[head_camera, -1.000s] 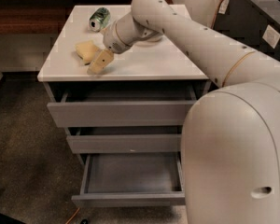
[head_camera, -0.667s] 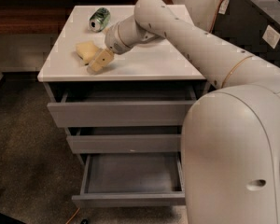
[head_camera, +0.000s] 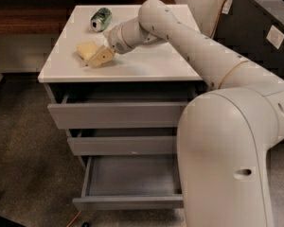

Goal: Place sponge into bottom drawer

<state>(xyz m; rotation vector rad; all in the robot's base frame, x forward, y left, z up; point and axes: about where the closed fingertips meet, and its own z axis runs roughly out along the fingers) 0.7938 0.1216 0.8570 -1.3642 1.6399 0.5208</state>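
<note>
The pale yellow sponge [head_camera: 86,49] lies on the white cabinet top [head_camera: 146,60], near its left front. My gripper [head_camera: 97,59] is at the end of the white arm, low over the top and right beside the sponge on its right, touching or nearly touching it. The bottom drawer [head_camera: 132,181] is pulled out below, and its shallow grey box shows nothing inside. The two drawers above it are slightly open.
A green can [head_camera: 100,19] lies on its side at the back left of the top. My large white arm body [head_camera: 227,164] fills the right foreground beside the drawers. A dark cabinet [head_camera: 265,32] stands at the right. Grey carpet lies to the left.
The gripper has shifted slightly to the left along the top, closer against the sponge. The sponge and can have not moved.
</note>
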